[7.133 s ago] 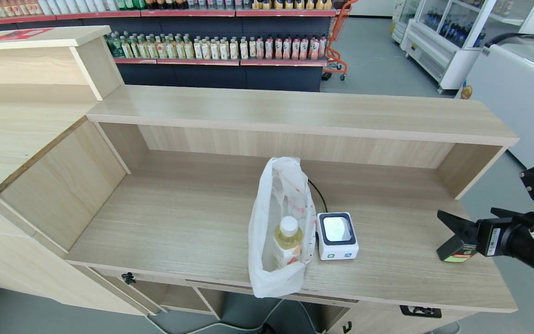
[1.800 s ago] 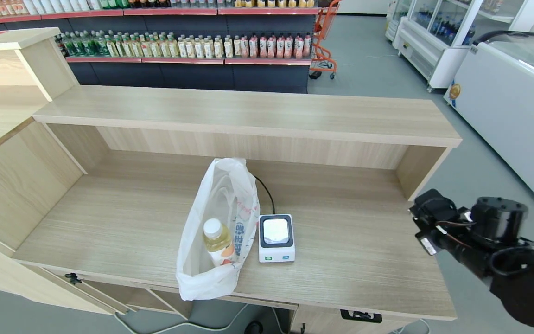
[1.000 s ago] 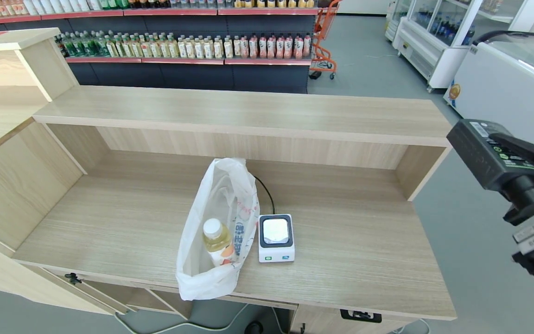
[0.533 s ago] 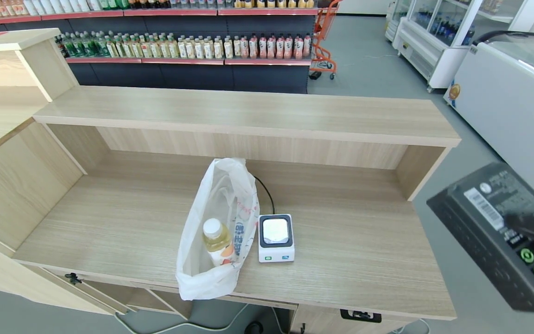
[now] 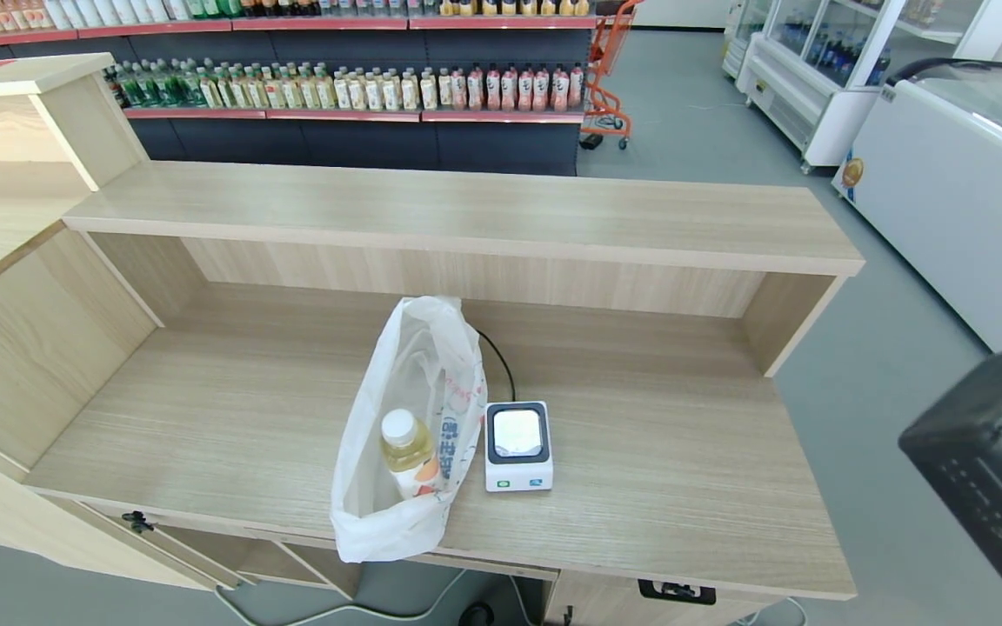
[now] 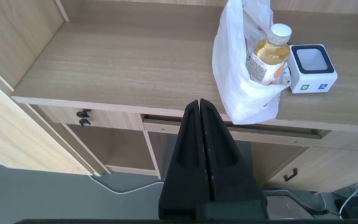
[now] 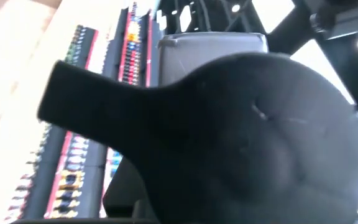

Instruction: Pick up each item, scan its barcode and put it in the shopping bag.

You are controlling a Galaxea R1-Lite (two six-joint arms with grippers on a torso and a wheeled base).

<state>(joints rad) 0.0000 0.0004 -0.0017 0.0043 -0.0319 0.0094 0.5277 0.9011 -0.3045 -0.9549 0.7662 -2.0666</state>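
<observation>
- Counter (image 5: 657,452) — light wood, with a raised ledge at the back. It lies ahead of the left gripper (image 6: 200,106), which hangs off the front edge, higher than the top.
- Room, head view: drink shelves (image 5: 362,87) behind the counter, white freezers (image 5: 945,174) on the right gripper's side, grey floor.
- Dark box (image 5: 997,461) — close to the head camera, in the air, well off the counter's right end. The right wrist view has it as a grey face (image 7: 210,46) behind the right gripper (image 7: 98,99), clamped on it; one black finger (image 7: 229,143) lies across it.
- Shopping bag (image 5: 427,348) — white plastic, mouth open, at the front edge, nearest thing to the left gripper.
- Scanner (image 5: 518,445) — white, touching the bag on the right gripper's side.
- Bottle (image 5: 405,452) — yellow drink, white cap, upright in the bag.
- Left gripper: fingers pressed together, nothing between them (left wrist view).
</observation>
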